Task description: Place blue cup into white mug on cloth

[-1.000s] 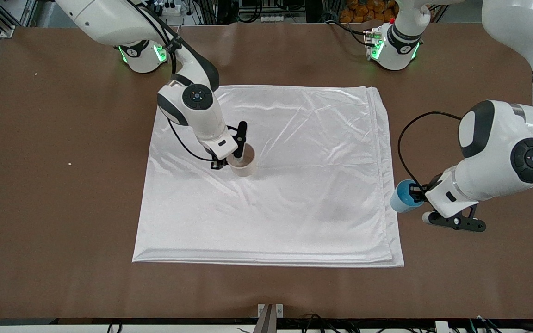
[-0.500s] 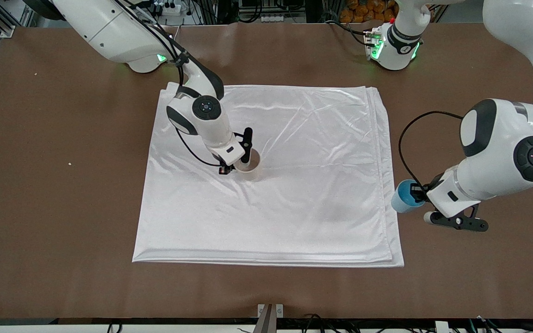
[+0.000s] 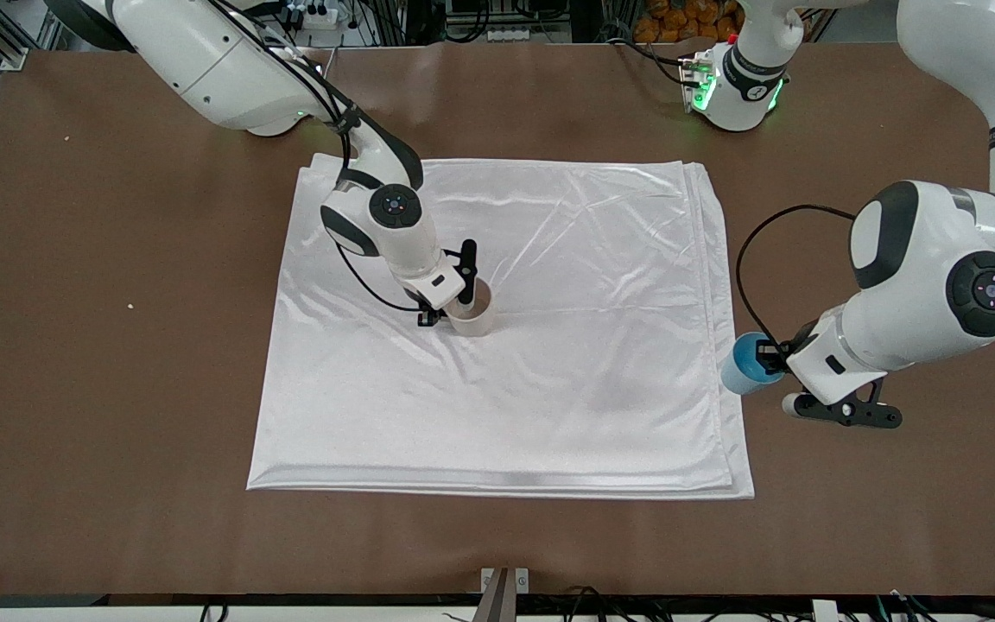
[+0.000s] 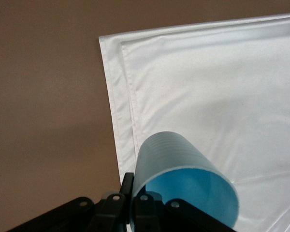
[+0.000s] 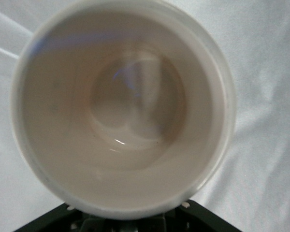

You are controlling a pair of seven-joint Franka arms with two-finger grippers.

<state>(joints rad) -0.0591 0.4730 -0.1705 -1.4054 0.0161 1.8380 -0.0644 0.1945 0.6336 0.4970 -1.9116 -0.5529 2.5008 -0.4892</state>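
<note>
The white mug (image 3: pixel 473 320) is near the middle of the cloth (image 3: pixel 549 406), mouth up, its handle hidden. My right gripper (image 3: pixel 463 301) is shut on the mug's handle. In the right wrist view the mug's empty inside (image 5: pixel 125 111) fills the picture, with cloth (image 5: pixel 270 58) around it. My left gripper (image 3: pixel 772 357) is shut on the rim of the blue cup (image 3: pixel 741 370) and holds it tilted over the cloth's edge at the left arm's end. The left wrist view shows the cup (image 4: pixel 179 159), its bright blue inside, and the cloth's corner (image 4: pixel 222 87).
The cloth lies on a brown table (image 3: pixel 117 432). A small crumb (image 3: pixel 130 305) lies on the table toward the right arm's end. The arm bases (image 3: pixel 735 86) stand along the edge farthest from the front camera.
My right gripper has moved with the white mug toward the left arm's end of the cloth. My left gripper has shifted the blue cup slightly toward the cloth.
</note>
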